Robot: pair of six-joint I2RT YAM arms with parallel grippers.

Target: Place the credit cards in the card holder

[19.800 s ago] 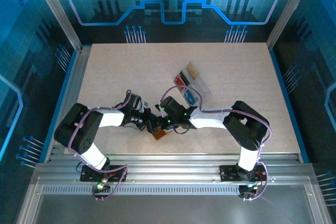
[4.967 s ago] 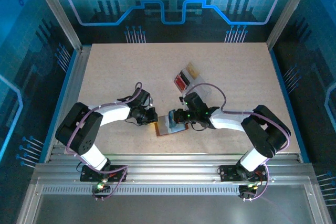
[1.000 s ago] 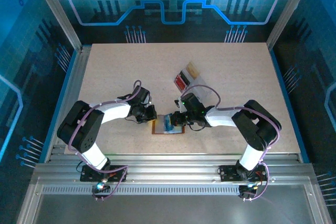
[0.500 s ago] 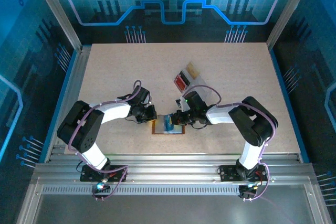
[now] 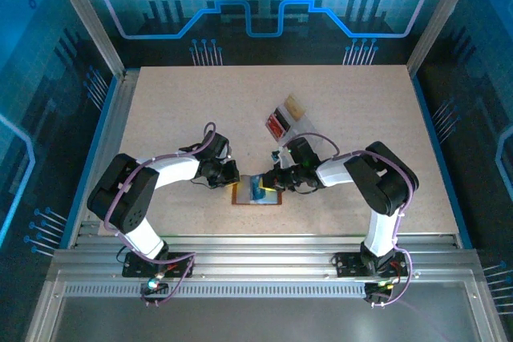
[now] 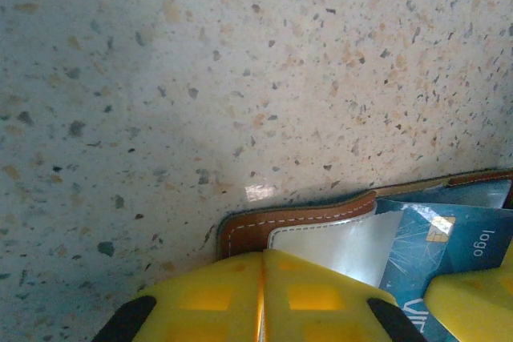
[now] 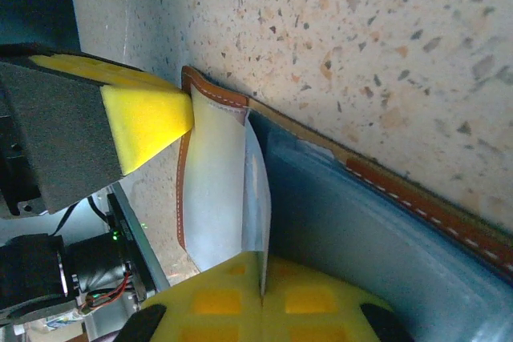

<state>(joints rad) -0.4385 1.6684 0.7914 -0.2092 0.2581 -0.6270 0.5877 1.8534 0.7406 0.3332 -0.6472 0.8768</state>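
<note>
The brown card holder lies open on the table, its pale pocket facing up. My left gripper is shut, and its yellow tips press on the holder's stitched corner. My right gripper is shut on a blue credit card, held on edge over the open holder. In the left wrist view the same card shows its chip and print beside the pale pocket. The left gripper's fingertip touches the holder's far corner in the right wrist view.
A clear plastic tray stands behind the right gripper, holding a red card and a tan card. Bare speckled tabletop spreads to the left and back. Metal rails run along the near edge.
The right arm's elbow has swung left, toward the holder, while its gripper stays over the holder with the card. The left arm and the holder have not moved.
</note>
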